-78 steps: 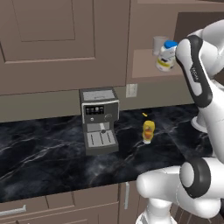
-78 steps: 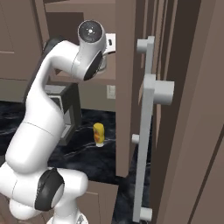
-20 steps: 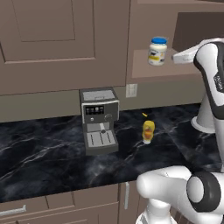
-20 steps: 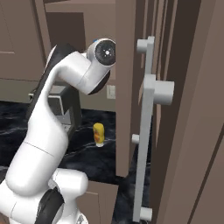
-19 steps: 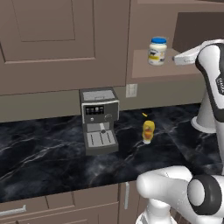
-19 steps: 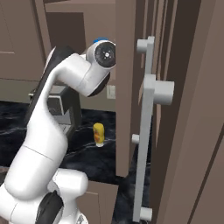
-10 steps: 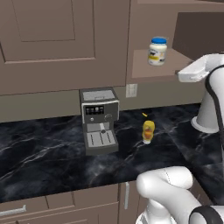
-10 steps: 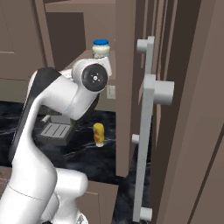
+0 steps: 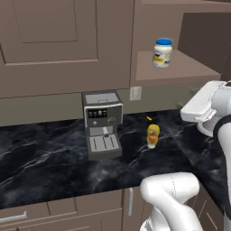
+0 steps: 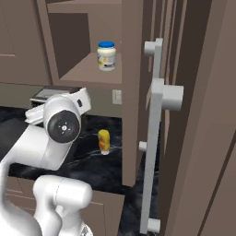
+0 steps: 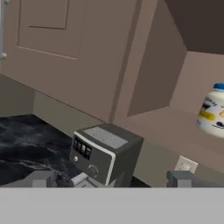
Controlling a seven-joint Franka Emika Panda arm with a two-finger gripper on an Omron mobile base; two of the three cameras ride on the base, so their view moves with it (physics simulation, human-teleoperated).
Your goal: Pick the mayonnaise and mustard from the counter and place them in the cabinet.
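Brown cabinet (image 9: 180, 72) stands open, and I read the mayonnaise (image 9: 162, 53) upright on its tan shelf, near the middle; the right base view has the jar (image 10: 106, 56) toward the back of the shelf. In the hand view I catch the jar (image 11: 213, 111) at the right edge, on the same shelf. Mustard (image 9: 153, 136) is upright on the black counter (image 9: 45, 158), just right of the coffee machine (image 9: 103, 123) and apart from it, below the shelf. From the right base view I see the bottle (image 10: 104, 141) beyond my arm's elbow. Gripper (image 11: 111, 179): I see two finger tips set wide apart at the bottom of the hand view, nothing between them, pointing at the coffee machine. A wall outlet (image 9: 136, 93) sits behind the bottle.
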